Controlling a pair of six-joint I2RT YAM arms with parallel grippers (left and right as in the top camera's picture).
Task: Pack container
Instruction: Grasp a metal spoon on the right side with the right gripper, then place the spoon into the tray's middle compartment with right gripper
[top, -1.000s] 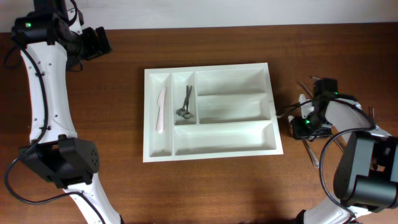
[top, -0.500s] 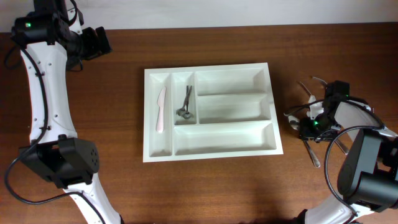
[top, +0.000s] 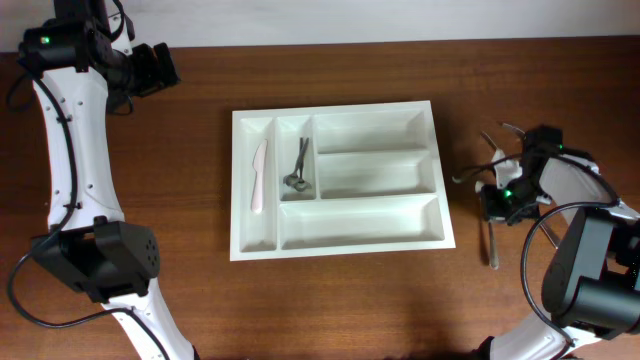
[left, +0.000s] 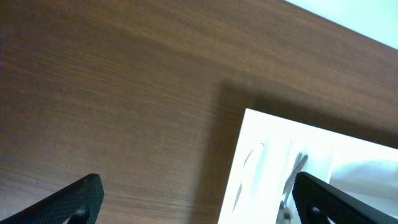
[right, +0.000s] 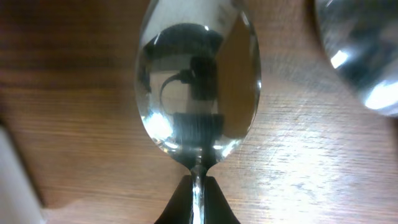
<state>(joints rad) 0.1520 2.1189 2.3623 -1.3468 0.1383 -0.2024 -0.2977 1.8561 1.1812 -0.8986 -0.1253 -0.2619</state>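
So, left hand (top: 163, 68): sat at the far-left corner, fingers spread wide, holding nothing, well apart from the tray.
Container (top: 370, 226): lay mid-tabletop, its three wide slots running left to right and all empty.
White knife (top: 259, 177): lay lengthwise in the leftmost narrow slot.
Metal cutlery (top: 298, 167): lay in the neighbouring narrow slot.
Right hand (top: 498, 198): was just beside the container's right wall, pinched on the neck of a spoon (right: 198, 81), bowl ahead of the fingers.
Coming move: the container lay to this hand's left, so I judged the right arm nearer by far; the spoon's long axis must match its slot.
Loose cutlery (top: 492, 245): was scattered near the right hand.
Tabletop (top: 211, 209): dark wood, a pale wall (top: 400, 20) beyond.
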